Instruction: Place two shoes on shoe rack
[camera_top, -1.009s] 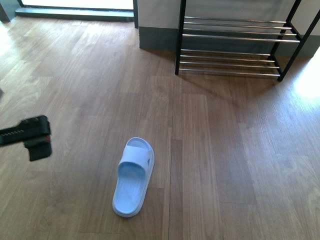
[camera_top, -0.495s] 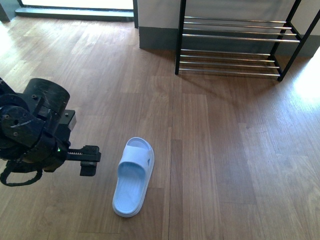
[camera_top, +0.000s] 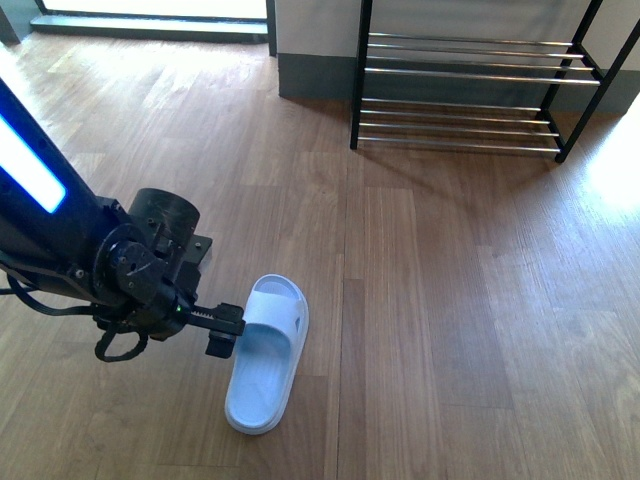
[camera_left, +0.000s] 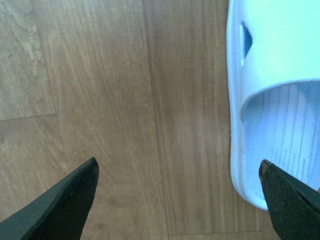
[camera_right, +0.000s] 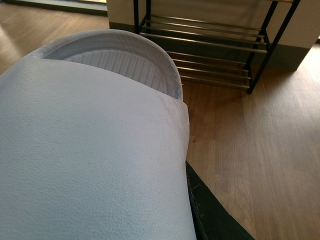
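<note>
Your left fingers (camera_left: 70, 200) stood wide open beside the pale slide (camera_top: 268, 352) on the floor (camera_top: 450, 300), well short of the shoe rack (camera_top: 460, 74); I judged you should shift them across to straddle its strap before closing; your right fingers (camera_right: 210, 212) gripped the second slide (camera_right: 90, 150).

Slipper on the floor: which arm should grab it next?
Left. The left gripper hangs right beside the slipper, jaws open wide. The right gripper isn't in the front view, and it seems to hold the other slipper.
</note>
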